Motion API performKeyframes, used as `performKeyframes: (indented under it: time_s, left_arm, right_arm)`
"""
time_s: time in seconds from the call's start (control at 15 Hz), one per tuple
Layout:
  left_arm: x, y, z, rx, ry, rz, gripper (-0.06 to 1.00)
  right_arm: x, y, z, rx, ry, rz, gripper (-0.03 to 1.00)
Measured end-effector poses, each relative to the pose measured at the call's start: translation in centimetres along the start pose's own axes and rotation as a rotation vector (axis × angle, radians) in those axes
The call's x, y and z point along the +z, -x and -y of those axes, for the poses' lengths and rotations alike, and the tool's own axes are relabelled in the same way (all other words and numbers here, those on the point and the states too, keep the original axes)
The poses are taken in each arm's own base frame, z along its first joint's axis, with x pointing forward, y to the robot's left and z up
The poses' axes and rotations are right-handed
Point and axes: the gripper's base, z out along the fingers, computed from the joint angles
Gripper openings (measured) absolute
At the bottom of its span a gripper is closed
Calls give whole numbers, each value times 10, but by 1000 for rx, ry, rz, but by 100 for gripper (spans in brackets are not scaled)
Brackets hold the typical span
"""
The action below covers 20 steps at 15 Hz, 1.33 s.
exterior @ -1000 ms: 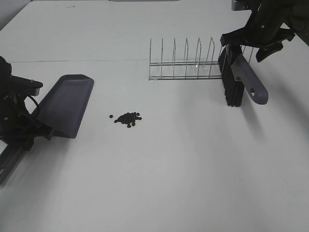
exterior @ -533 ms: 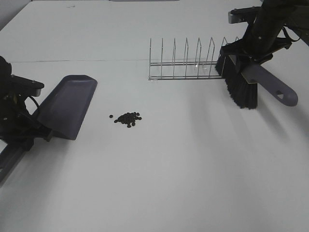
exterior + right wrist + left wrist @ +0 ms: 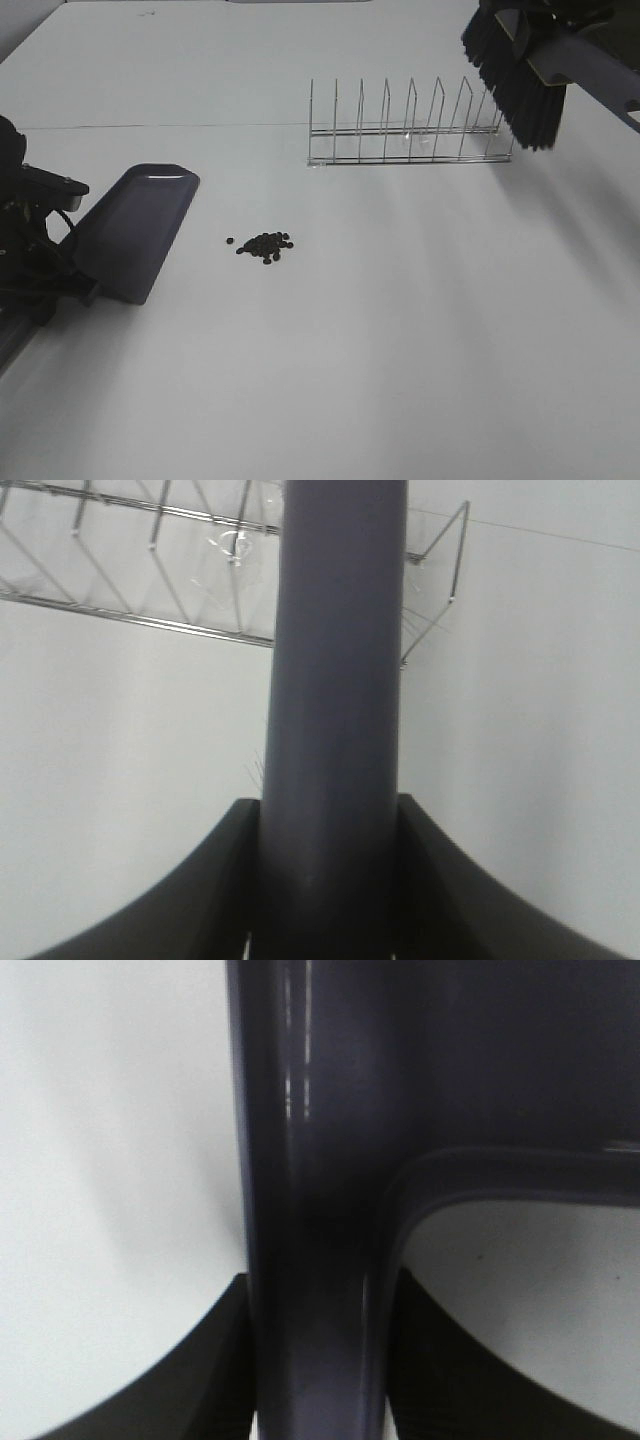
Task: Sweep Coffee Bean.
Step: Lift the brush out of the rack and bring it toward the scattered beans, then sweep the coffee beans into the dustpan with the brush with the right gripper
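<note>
Your left gripper (image 3: 315, 1370) clamps the dustpan (image 3: 135, 230) at the frame's left; your right gripper (image 3: 330, 880) clasps the brush (image 3: 520, 75) at upper right. The beans (image 3: 265, 246) lie heaped on the table (image 3: 400, 350), left of centre, near the dustpan.

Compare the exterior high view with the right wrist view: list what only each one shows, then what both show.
Only the exterior high view: the coffee beans piled on the white table, the grey-purple dustpan left of them, and the brush bristles, held up at the right end of the wire rack. Only the right wrist view: the right gripper with a finger on each side of the brush handle. Both: the brush handle, the rack and the table.
</note>
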Motion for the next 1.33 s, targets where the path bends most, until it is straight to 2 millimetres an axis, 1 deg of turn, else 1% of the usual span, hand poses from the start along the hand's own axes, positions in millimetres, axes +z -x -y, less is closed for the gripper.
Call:
performKeyframes:
  time_s: [0.07,0.13,0.27,0.33,0.4,0.47,0.53,0.6,0.67,0.73,0.87,1.0,1.13,1.2,1.33]
  left_arm:
    - [-1,-1,3,11,22,-7,33]
    - [-2,-1,7,39,53,-16,33]
    - [-6,-2,20,85,103,-15,33]
    - [-7,-2,24,97,112,-15,33]
    - [-9,-3,32,114,122,-8,33]
    - [-12,-4,47,140,124,6,33]
    - [-12,-4,50,147,123,10,33]
    - [-12,-4,51,145,121,9,33]
    - [-11,-4,52,144,121,7,33]
    - [-9,-4,52,144,120,3,33]
    - [-2,-3,53,151,132,-25,33]
    - [2,-3,53,162,150,-51,33]
    - [5,-2,54,183,173,-68,33]
    - [5,-2,54,184,173,-69,33]
    - [5,-2,54,194,173,-70,33]
  right_arm:
    - [-6,-7,-17,-34,5,-9,36]
    - [-5,-14,-36,-74,0,-29,36]
    - [8,-33,-67,-135,-22,-83,36]
    - [11,-38,-74,-144,-23,-96,36]
    - [16,-46,-85,-158,-26,-113,36]
    - [27,-55,-106,-196,-23,-142,36]
    - [35,-59,-114,-218,-29,-161,36]
    - [44,-63,-123,-236,-41,-181,36]
    - [48,-65,-128,-251,-52,-187,36]
    - [53,-70,-140,-282,-78,-191,36]
    - [65,-81,-158,-371,-163,-219,36]
    - [78,-91,-175,-441,-212,-261,36]
    - [92,-93,-202,-453,-167,-269,36]
    - [95,-92,-213,-443,-114,-269,36]
    - [110,-91,-233,-381,15,-284,36]
